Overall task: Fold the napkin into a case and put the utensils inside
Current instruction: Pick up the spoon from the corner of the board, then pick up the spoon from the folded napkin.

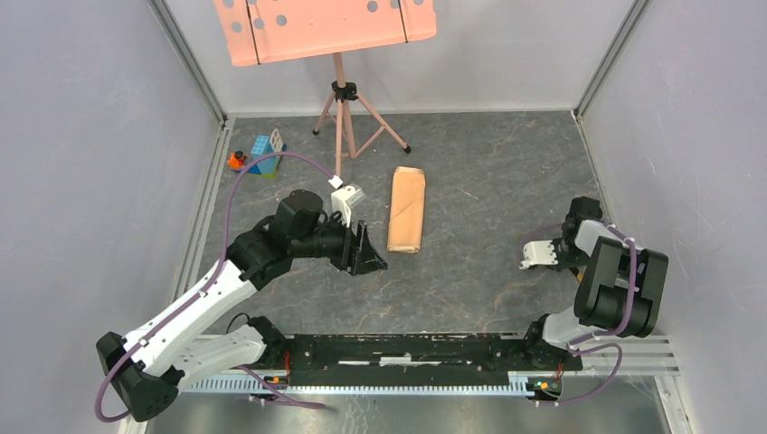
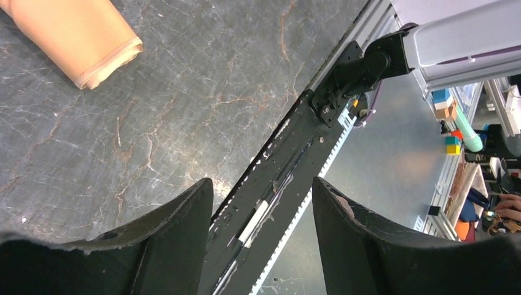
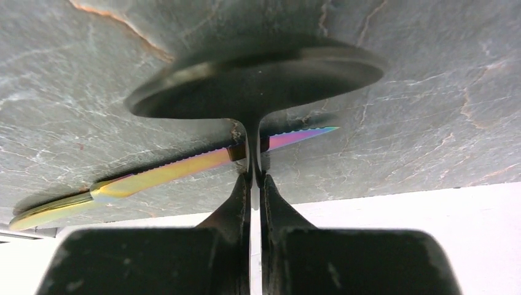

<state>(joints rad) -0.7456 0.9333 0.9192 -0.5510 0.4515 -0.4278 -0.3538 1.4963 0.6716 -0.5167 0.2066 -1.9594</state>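
Observation:
The case (image 1: 406, 210) is a narrow folded peach cloth lying lengthwise at mid-table; its near end shows in the left wrist view (image 2: 74, 37). My left gripper (image 1: 366, 253) is open and empty just left of the case, above the table and the front rail (image 2: 263, 187). My right gripper (image 1: 572, 242) is low at the right side of the table. In the right wrist view it (image 3: 255, 178) is shut on the thin neck of a spoon with a round black head (image 3: 258, 83). A gold-orange serrated knife (image 3: 166, 171) lies on the table just behind. The utensils are hidden in the top view.
A music stand with a salmon-pink perforated tray (image 1: 326, 27) stands on a tripod (image 1: 344, 117) at the back. Toy blocks (image 1: 262, 155) sit at the back left. A black rail (image 1: 407, 353) runs along the near edge. Walls close both sides.

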